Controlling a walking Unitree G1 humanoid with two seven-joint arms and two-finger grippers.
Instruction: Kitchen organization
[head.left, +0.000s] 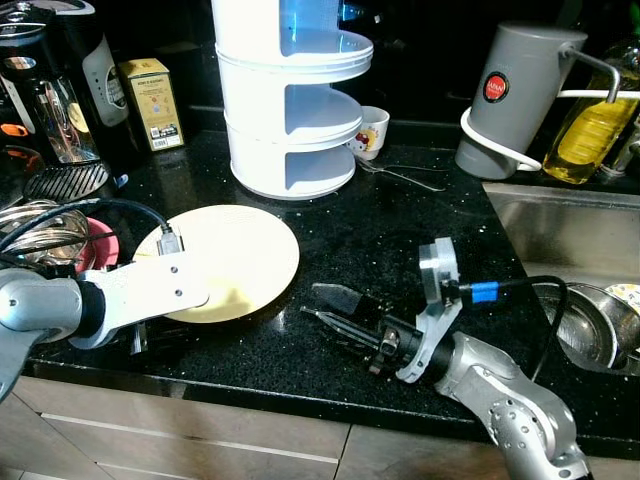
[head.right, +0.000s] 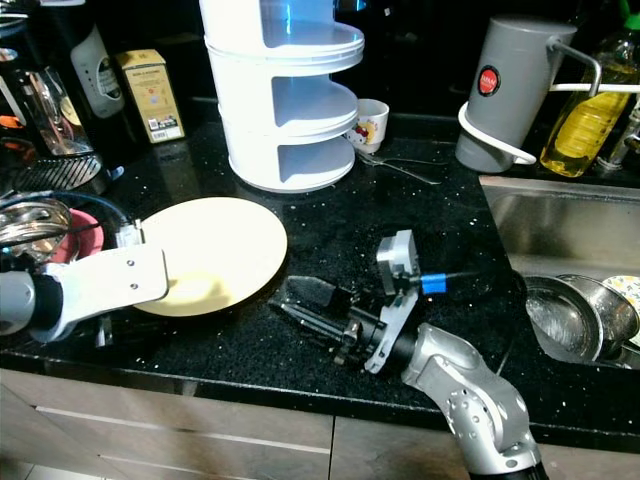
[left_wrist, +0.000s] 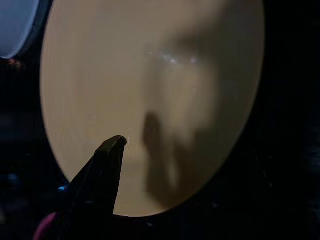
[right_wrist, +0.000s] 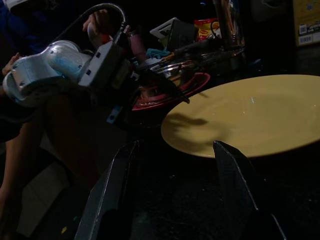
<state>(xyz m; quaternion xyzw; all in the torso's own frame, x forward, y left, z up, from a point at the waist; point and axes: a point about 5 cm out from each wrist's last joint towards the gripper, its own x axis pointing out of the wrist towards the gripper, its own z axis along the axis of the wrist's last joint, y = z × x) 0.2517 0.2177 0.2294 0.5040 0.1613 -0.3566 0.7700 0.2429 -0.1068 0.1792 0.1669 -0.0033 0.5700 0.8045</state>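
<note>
The plate (head.left: 225, 262) could slip and break. It lies flat on the black surface (head.left: 400, 230), near the front edge, so it is hard to get a finger under it. If the left hand (right_wrist: 167, 90) pushes instead of lifting, the plate may slide toward the edge or bump the red bowl (head.left: 95, 245) beside it.

The plate is round, pale yellow and smooth. It looks clean, with nothing on it. It sits in front of the white rack (head.left: 290, 100).

The left hand is at the plate's near-left edge. One black finger (left_wrist: 107, 160) rests over the plate. I cannot tell if this hand is grasping the plate or not.

The right hand (head.left: 335, 310) is low over the surface, just beside the plate's right edge and pointing at it. Its two fingers are spread apart and hold nothing. If it moves in too fast, it could knock the plate toward the left hand.
</note>
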